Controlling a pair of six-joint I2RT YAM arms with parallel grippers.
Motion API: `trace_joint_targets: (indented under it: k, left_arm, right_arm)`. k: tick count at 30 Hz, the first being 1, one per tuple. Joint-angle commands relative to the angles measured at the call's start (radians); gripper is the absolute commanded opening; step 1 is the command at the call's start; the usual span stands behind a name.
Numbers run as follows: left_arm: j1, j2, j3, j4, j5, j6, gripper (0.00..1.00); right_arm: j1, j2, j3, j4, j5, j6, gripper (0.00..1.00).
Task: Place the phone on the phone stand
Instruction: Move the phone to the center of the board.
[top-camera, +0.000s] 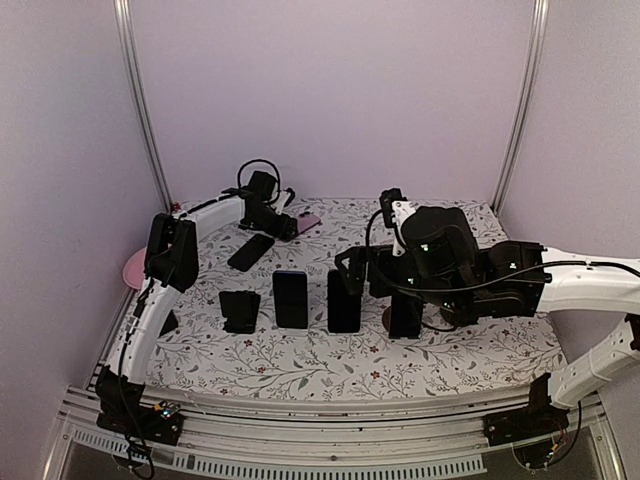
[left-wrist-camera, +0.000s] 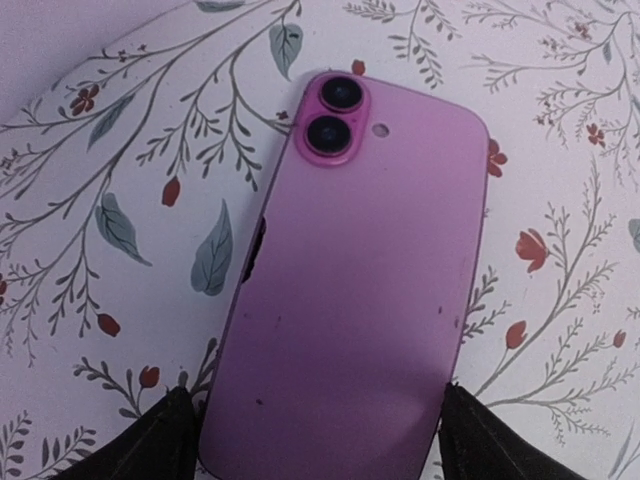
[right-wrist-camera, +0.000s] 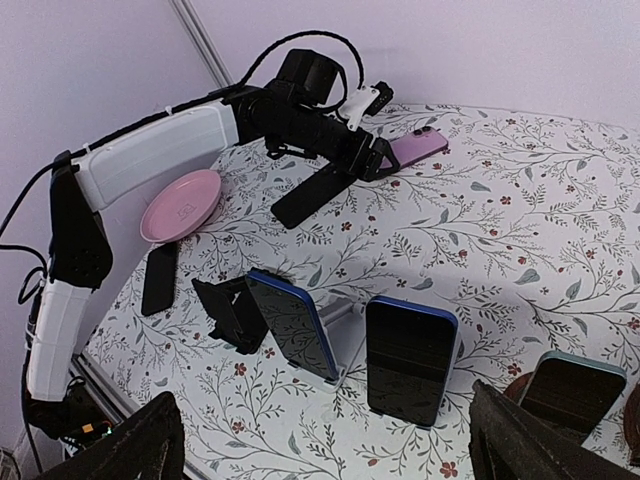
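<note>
A pink phone lies back-up and flat on the flowered cloth at the back of the table, its two camera lenses pointing away from my left wrist. My left gripper is down over its near end, open, with one finger close beside each long edge. It also shows in the right wrist view, at the pink phone. An empty black phone stand stands front left. Raised over the middle, my right gripper is open and holds nothing.
Three dark phones lean on stands in a row. A black phone lies flat behind them. A pink dish and another black phone sit by the left edge.
</note>
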Motion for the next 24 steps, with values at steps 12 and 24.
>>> trace_joint_targets:
  k: [12, 24]
  left_arm:
    - [-0.035, -0.085, -0.170, -0.039, -0.103, -0.028, 0.57]
    - [-0.041, -0.209, -0.317, 0.099, -0.052, -0.024, 0.72]
  right_arm:
    - [-0.006, -0.037, -0.019, 0.006, 0.013, 0.015, 0.99]
    - [-0.007, -0.049, -0.036, 0.014, 0.007, 0.022, 0.99]
